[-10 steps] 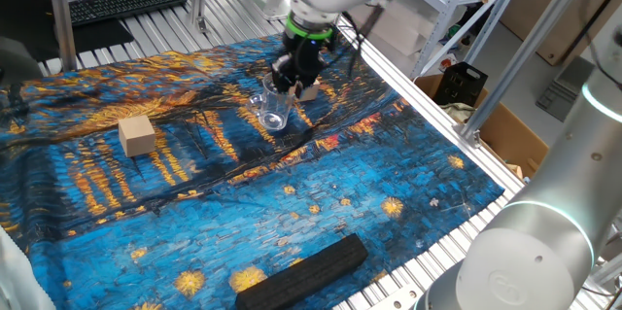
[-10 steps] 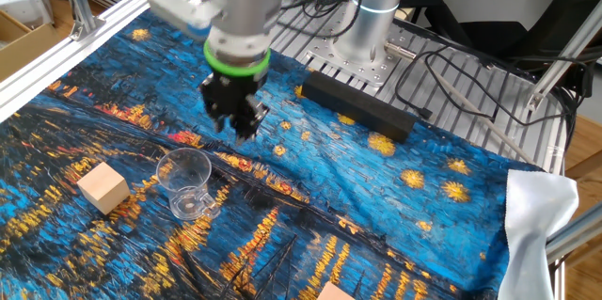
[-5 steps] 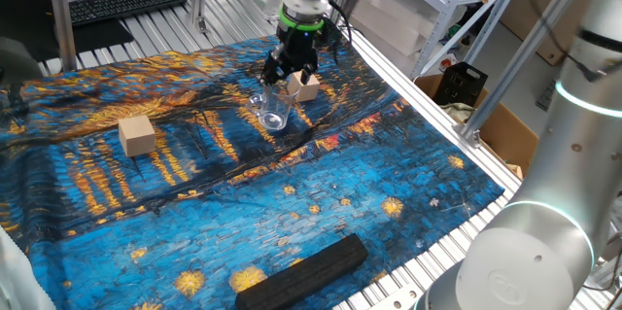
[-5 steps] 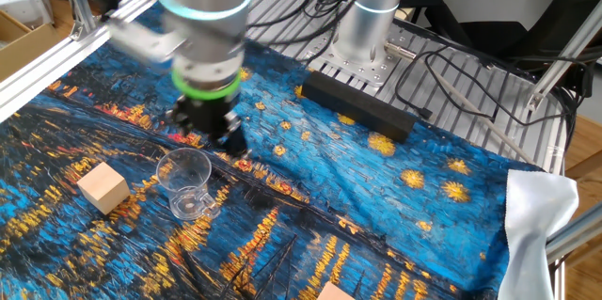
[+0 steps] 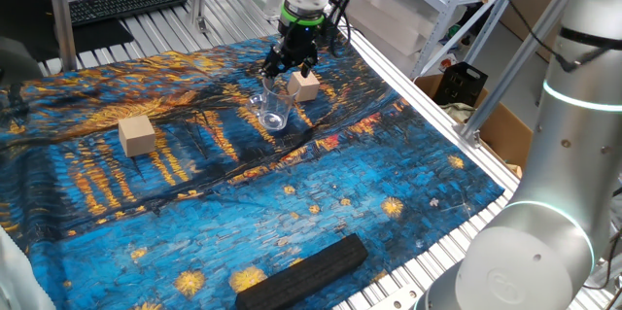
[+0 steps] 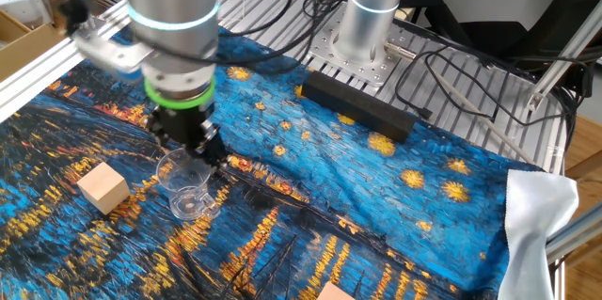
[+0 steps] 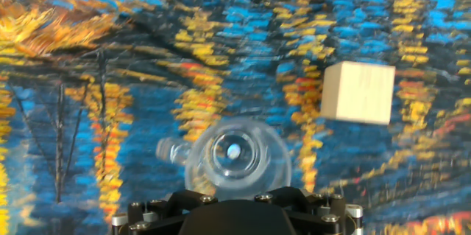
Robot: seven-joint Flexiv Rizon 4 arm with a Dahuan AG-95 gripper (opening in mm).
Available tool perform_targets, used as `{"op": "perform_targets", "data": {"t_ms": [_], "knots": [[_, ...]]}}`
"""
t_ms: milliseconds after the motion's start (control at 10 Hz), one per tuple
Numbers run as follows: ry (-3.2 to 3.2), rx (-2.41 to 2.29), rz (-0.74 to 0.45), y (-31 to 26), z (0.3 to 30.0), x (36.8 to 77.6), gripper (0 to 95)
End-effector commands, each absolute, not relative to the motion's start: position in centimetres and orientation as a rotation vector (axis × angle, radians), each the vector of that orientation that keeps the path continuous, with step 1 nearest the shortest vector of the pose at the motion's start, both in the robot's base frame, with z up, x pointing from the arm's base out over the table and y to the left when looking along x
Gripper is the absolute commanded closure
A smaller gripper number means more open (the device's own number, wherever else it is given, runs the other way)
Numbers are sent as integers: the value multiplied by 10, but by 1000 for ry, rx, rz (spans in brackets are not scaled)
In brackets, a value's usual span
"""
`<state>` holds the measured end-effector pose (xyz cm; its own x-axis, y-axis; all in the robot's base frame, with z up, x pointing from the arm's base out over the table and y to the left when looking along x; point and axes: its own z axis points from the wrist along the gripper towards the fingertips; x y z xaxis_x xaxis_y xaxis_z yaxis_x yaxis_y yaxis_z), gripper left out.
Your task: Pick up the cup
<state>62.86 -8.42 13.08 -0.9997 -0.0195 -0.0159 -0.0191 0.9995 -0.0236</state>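
The clear cup [image 5: 273, 111] stands upright on the blue painted cloth, with its handle to one side. It also shows in the other fixed view [image 6: 188, 183] and from above in the hand view [image 7: 237, 154], low in the frame. My gripper [image 5: 281, 69] hangs just above the cup's rim, on the side near a tan cube [image 5: 304, 86]. In the other fixed view my gripper [image 6: 188, 146] has its fingers apart and holds nothing. The hand view shows the gripper's open fingers, spread apart at the bottom edge.
A second tan cube [image 5: 137, 136] sits left of the cup. A black bar [image 5: 301, 271] lies near the cloth's front edge. The cube next to the cup shows in the hand view [image 7: 358, 93]. The metal slatted table [image 5: 428, 252] surrounds the cloth.
My gripper has moved sideways across the cloth and lower, from beside the cup to just above its rim. The cup and cubes have not moved.
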Motion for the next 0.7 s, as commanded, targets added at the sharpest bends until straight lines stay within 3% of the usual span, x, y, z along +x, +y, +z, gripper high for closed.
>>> {"op": "perform_targets", "data": {"t_ms": [100, 700], "knots": [[3120, -17, -18, -85, 125, 631, 0], [3115, 19, 58, -85, 112, 634, 0]]}}
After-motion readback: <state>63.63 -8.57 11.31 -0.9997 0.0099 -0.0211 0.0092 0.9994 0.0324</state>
